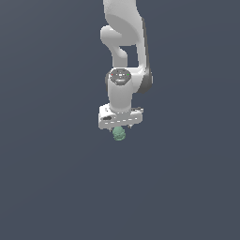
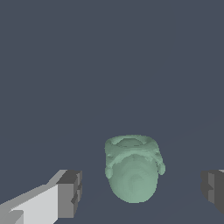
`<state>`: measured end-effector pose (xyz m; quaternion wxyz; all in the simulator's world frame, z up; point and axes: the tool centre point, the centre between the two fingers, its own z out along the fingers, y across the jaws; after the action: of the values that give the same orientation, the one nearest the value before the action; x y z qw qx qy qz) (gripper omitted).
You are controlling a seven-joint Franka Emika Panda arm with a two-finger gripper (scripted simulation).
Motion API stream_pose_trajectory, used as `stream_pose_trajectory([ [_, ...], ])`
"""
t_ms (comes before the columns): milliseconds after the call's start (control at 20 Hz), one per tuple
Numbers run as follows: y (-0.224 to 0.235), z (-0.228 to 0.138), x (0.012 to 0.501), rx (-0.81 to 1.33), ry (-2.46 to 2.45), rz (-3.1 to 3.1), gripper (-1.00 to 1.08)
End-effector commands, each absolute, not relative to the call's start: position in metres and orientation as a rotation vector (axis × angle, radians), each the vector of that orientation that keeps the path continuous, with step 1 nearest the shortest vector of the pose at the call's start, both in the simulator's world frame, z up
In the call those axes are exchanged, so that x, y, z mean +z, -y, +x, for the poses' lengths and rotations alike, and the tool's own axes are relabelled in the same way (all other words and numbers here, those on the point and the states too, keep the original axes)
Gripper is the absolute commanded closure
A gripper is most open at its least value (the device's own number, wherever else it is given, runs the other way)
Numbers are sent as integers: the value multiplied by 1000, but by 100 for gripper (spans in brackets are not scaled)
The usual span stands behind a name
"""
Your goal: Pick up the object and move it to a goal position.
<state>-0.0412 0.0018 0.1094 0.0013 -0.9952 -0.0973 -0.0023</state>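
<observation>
Gripper [image 2: 139, 192] over object [image 2: 132, 169], jaws apart, one either side, not touching. Grasp, lift, move to goal all left.

Robot arms [image 1: 123, 56]: one white arm is showing.
Grippers [image 1: 120, 127]: one gripper is hanging at the end of the arm.
Fingers [image 2: 69, 192]: two grey fingers are showing in the wrist view, one sitting on each side, spread wide apart.
Green lumps [image 2: 132, 170]: one pale green object is sitting between the two fingers, touching neither of them.
Floors [image 1: 187, 187]: one dark grey floor is lying under the hand.
</observation>
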Motion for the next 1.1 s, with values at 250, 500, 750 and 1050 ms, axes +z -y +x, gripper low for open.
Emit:
stream_pose_trajectory([
  [250,6,-58,92,-1,409,-3115,-92],
  [500,6,-59,90,1,411,-3114,-92],
  [750,6,-59,79,1,412,-3114,-92],
  [1050,6,-61,50,0,416,-3114,-92],
])
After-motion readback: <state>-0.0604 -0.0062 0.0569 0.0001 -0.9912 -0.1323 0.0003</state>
